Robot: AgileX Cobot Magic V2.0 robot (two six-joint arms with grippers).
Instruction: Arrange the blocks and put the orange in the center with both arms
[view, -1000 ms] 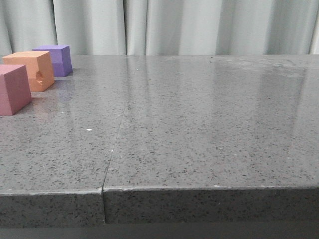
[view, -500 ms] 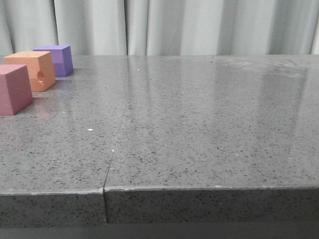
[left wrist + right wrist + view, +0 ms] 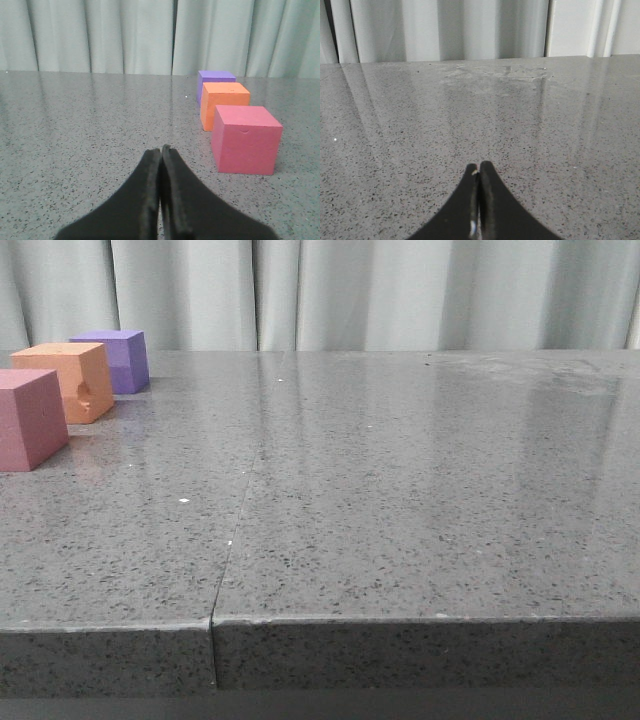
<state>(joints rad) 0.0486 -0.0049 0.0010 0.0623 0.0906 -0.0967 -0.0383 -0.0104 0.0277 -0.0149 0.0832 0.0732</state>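
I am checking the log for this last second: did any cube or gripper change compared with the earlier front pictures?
Almost nothing changed. The pink cube, orange cube and purple cube drift slightly right in the front view, together with the table seam, so the camera seems to have shifted, not the cubes. Nothing was gripped or released. Their row is unchanged. The left gripper and right gripper are shut and empty.

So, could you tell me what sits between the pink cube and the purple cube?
The orange cube sits between the pink cube and the purple cube, in one row; both the left wrist and front views show it.
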